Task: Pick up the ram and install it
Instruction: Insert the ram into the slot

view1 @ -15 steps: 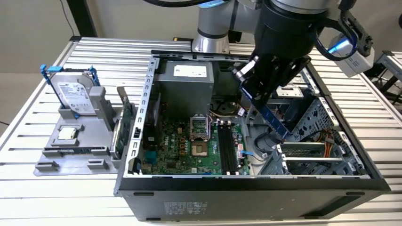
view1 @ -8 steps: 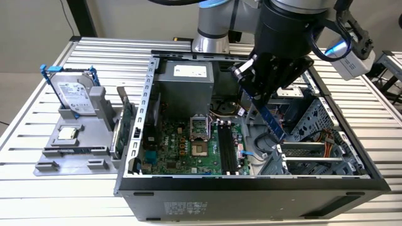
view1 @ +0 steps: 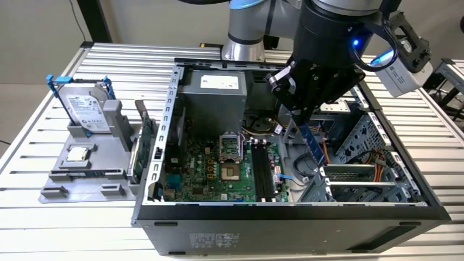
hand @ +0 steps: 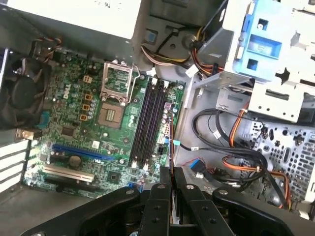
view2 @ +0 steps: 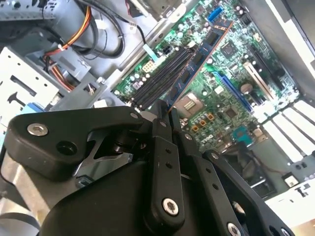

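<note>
My gripper hangs over the open computer case, shut on the ram, a thin blue-green stick that points down and slightly tilted. In the exterior view the ram sits above the board, a little to the exterior view's right of the long black memory slots. The second wrist view shows the ram running out from between my fingertips, alongside the slots and apart from them. In the first wrist view the ram is edge-on, beside the slots.
A grey fixture on the exterior view's left holds a hard drive, a processor chip and a green card. Inside the case are the power supply, the processor socket, a fan, loose cables and the drive cage.
</note>
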Motion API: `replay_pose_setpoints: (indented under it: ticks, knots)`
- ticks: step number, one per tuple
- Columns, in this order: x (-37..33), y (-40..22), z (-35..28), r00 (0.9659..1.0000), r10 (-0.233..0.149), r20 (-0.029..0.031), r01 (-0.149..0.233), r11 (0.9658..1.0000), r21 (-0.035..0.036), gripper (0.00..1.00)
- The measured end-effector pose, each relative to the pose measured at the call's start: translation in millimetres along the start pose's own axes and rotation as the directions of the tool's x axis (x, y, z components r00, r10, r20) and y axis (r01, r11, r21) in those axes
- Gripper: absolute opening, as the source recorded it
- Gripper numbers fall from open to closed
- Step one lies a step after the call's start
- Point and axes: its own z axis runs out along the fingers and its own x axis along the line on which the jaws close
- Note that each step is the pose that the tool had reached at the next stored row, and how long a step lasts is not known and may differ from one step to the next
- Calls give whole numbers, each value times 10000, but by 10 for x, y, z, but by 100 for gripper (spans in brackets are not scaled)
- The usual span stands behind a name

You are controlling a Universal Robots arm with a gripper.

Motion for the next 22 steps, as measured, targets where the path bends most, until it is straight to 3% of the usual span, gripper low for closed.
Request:
replay_pose_setpoints:
  ticks: [7, 14, 22]
  knots:
    - [1, 0, 0, 9965, 835, 27, -835, 9965, 59, 0]
    - [2, 1, 0, 9892, 1466, 50, -1466, 9891, 101, 0]
    - [-4, 33, 3, 9878, 1556, 55, -1556, 9878, 106, 0]
